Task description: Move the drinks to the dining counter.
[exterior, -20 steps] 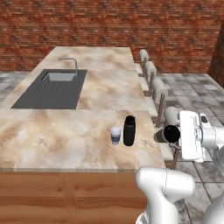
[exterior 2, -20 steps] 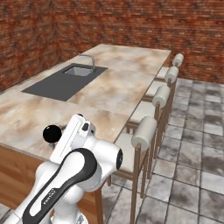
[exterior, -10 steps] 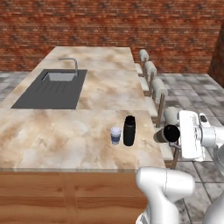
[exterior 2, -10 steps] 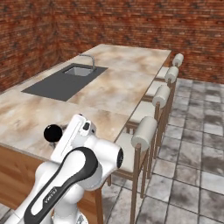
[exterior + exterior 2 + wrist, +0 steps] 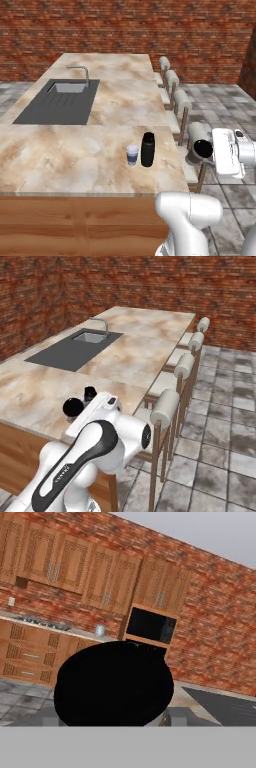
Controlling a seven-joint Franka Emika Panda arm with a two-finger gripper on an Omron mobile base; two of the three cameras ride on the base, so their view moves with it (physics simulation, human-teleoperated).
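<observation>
A long dining counter (image 5: 75, 150) with a beige marble top and a wood base runs away toward a brick wall. A dark inset sink (image 5: 62, 102) with a faucet (image 5: 80, 74) sits in its far left part, and padded stools (image 5: 176, 97) line its right side.

Near the front right part of the counter top stand two drinks. A tall black bottle (image 5: 148, 149) stands upright, and a small white cup with a dark-blue band (image 5: 132, 154) stands just beside it on its left. The two are close together; it is unclear whether they touch.

The white arm holds its hand up near the cameras, at the near end of the counter. Its end effector (image 5: 200, 150) is closed around a dark coffee cup (image 5: 202, 148), held off the counter, with the cup's round dark top facing the left base camera. In the right base view the same cup (image 5: 73, 407) shows as a dark round shape at the front of the hand, with the bottle's top (image 5: 90, 392) just behind it. In the hand view the cup (image 5: 114, 684) is a large black rounded mass close to the lens, with wooden cabinets (image 5: 75, 572) and a black microwave (image 5: 150, 626) on the brick wall beyond.
</observation>
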